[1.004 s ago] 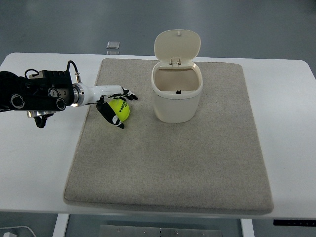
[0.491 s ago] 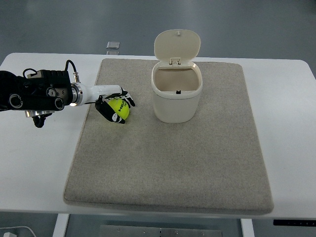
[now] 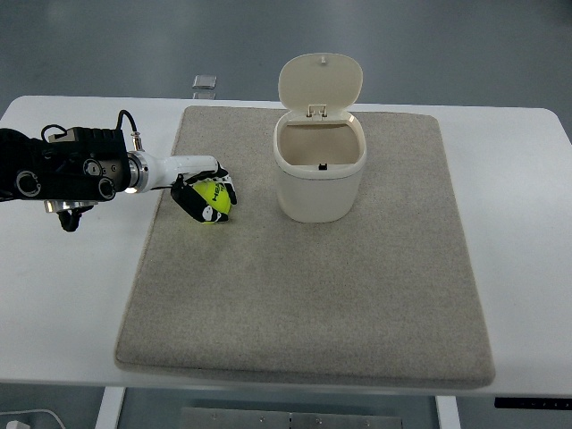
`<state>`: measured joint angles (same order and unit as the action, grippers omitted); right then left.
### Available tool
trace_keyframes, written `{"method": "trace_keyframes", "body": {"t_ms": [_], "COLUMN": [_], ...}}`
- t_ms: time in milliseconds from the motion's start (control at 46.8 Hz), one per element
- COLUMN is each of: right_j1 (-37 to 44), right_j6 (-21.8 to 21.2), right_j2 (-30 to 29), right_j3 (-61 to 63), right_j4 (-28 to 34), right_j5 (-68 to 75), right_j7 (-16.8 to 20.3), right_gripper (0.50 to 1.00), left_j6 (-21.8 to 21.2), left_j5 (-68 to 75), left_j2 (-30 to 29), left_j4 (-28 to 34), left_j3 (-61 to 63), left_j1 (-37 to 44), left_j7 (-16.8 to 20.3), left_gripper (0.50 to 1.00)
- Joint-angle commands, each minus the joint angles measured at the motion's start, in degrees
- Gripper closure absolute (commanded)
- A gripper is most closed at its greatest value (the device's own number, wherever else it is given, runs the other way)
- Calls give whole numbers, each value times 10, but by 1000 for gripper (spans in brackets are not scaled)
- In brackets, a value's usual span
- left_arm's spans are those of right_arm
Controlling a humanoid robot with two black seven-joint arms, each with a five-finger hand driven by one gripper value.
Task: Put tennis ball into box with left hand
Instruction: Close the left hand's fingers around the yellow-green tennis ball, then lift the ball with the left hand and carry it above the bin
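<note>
fingers [image 3: 192,202] of your left hand [image 3: 202,191] curl tight around the fuzzy round tennis ball [image 3: 212,198], near the felt mat's [image 3: 304,295] far left corner, beside the smooth box [image 3: 319,170].

1. A mat [image 3: 304,295] lies on the table [image 3: 518,223].
2. The box [image 3: 319,170] stands on the mat's far half, its lid [image 3: 321,82] raised behind the opening.
3. The tennis ball [image 3: 213,197] sits left of the box, apart from it, seemingly on the mat.
4. The left hand [image 3: 204,195] wraps the ball from the left.
5. A small object [image 3: 206,82] lies behind the table.
</note>
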<state>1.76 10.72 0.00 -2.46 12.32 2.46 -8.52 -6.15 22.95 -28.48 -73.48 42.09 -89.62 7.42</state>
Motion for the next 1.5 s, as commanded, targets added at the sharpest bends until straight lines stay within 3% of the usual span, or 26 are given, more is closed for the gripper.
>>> {"method": "trace_keyframes", "body": {"t_ms": [0,449,919,1132,1261,1474], "right_j1": [0,0,0,0,0,0], "right_j6": [0,0,0,0,0,0], "right_j2": [0,0,0,0,0,0], "right_j3": [0,0,0,0,0,0], "right_j4": [0,0,0,0,0,0], "right_j5": [0,0,0,0,0,0], "right_j7": [0,0,0,0,0,0], "right_gripper": [562,562,562,562,562,562], "left_j6": [-1,-11,-5,32,72,93], "left_j5": [-2,-120,-228,-222,-217,-176], "left_j2": [0,-28,-29,7,35,60], "left_j4": [2,68,178,180,183,186], "left_j3": [-1,-106,-341,-474,-507,-536], "left_j1": [1,1,11,43,71,99], "left_j7": [-2,-4,-2,2,16,35], "left_gripper": [1000,1000,1000,1000,1000,1000]}}
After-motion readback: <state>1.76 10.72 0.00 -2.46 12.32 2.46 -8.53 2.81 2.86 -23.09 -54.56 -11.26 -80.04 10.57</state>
